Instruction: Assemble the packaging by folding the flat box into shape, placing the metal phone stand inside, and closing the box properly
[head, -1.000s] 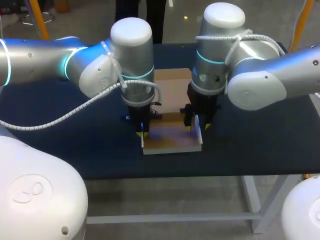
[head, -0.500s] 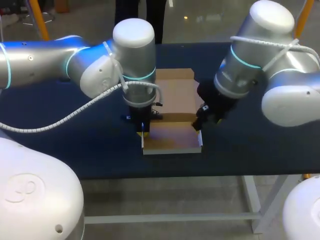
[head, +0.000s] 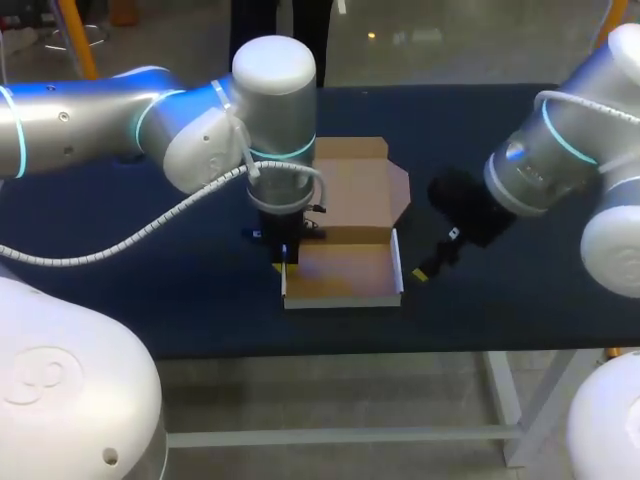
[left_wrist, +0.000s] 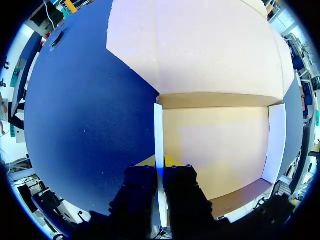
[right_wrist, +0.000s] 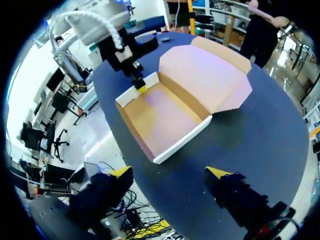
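Note:
The cardboard box stands as an open tray with white side walls at the table's front middle. Its lid lies flat behind it. My left gripper points straight down and is shut on the tray's left wall, which runs up between its fingers. My right gripper hangs open to the right of the tray, clear of the right wall, with nothing between its yellow tips. From the right wrist view the whole box lies ahead of that gripper. A small dark thing, most likely the metal phone stand, lies at the table's far left.
The dark blue table lies bare to the right of the box. Its front edge runs close below the tray. My left arm's thick wrist stands over the box's left rear corner.
My right arm has pulled away from the tray's right wall toward the right, and its fingers have spread open. The left arm and the box have kept still.

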